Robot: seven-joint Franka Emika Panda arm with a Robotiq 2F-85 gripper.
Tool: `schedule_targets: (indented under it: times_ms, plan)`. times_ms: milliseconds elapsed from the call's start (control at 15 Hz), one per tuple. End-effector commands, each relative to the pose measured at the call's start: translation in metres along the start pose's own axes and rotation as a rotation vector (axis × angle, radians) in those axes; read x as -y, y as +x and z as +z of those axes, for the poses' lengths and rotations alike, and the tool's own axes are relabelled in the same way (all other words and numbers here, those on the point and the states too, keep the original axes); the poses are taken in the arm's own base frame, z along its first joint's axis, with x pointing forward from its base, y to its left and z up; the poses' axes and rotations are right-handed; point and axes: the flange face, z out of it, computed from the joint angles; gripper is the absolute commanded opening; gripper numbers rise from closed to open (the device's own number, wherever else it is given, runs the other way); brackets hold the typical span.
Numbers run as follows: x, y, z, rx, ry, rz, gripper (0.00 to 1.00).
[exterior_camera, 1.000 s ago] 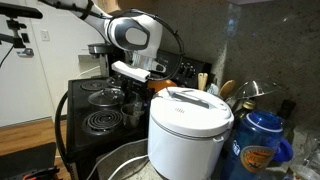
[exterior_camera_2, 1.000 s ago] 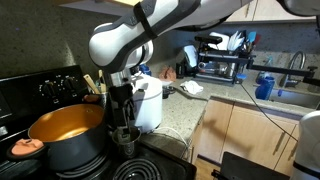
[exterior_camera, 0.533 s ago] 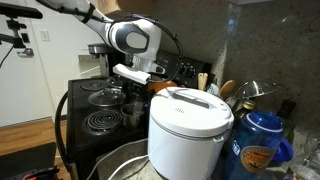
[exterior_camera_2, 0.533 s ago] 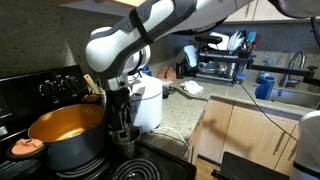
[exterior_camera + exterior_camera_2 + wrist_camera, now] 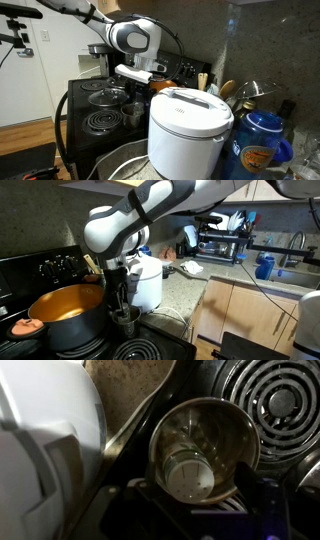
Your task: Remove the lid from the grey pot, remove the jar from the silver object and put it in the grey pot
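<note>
Resting inside the silver object (image 5: 232, 428), the jar (image 5: 190, 475); grey pot (image 5: 65, 303) uncovered.

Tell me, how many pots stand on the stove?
2. The grey pot stands open, left in an exterior view; the small steel pot, holding the jar, is beneath the claw. Others may be hidden.

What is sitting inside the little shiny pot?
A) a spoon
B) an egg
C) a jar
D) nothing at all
C: the wrist view looks down into the small steel pot and shows a jar with a pale round top standing in it.
</note>
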Motion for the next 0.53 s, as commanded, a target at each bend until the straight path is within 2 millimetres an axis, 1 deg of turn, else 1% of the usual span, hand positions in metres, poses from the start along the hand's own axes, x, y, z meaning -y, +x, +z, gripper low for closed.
schedule_targets:
  times_ms: [0,200,267,467]
  plan:
    - [0.0003,0.0072,-0.0052,-0.006,-0.021,-0.009,0.52]
    - [0.0008,0.0111,-0.0091,-0.006,-0.026,-0.012,0.27]
    - [0.0009,0.0124,-0.0101,-0.007,-0.027,-0.014,0.21]
    - [0.0017,0.0162,-0.0125,-0.001,-0.027,-0.022,0.21]
